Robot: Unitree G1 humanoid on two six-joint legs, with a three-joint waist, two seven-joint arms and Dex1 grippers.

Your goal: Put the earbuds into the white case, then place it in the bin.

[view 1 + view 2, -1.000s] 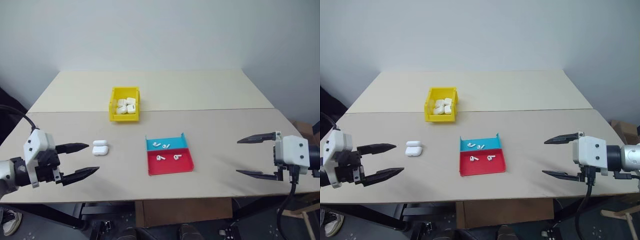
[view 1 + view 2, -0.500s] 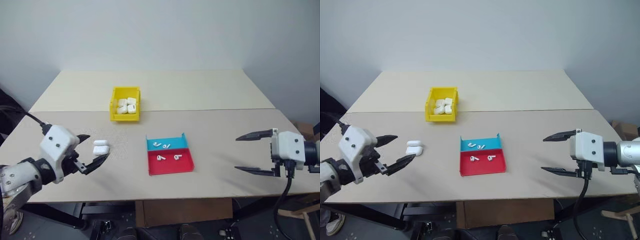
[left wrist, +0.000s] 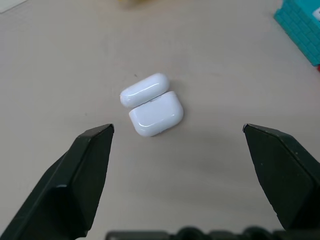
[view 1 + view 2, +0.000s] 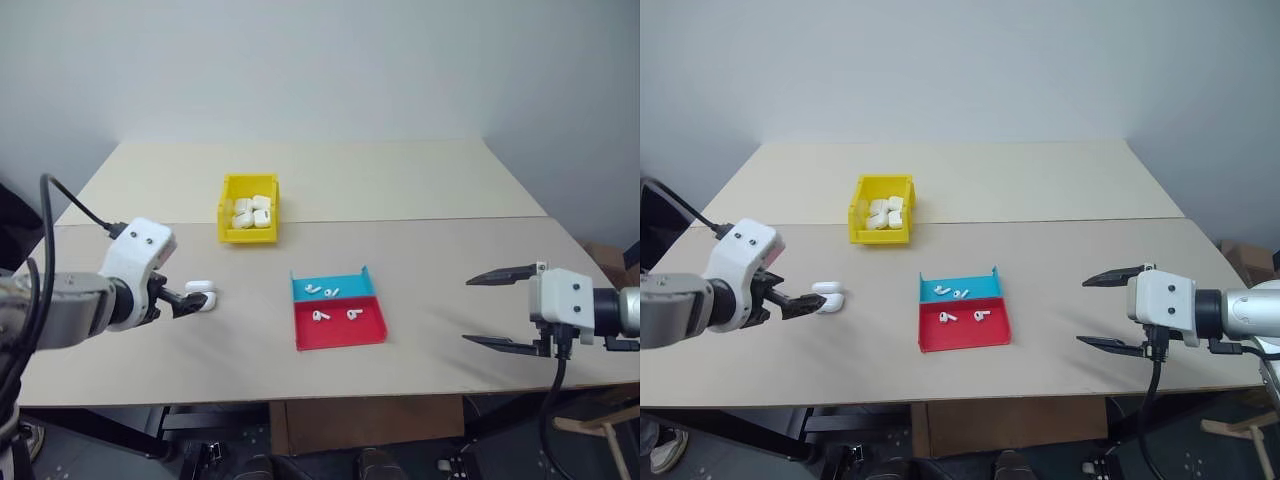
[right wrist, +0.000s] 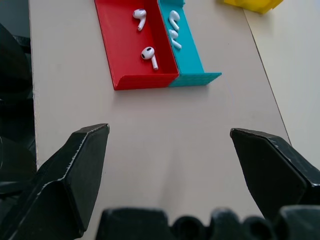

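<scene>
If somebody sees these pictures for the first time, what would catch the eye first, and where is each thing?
Probably the bright yellow bin, far on the table and holding several white cases. Next, the blue-and-red tray at the table's middle, with two earbuds in each half. Then the left gripper, open and closing in on the white case, which lies open on the table to the tray's left.

yellow bin (image 5: 248, 4) cut off — blurred too (image 3: 134, 3)
</scene>
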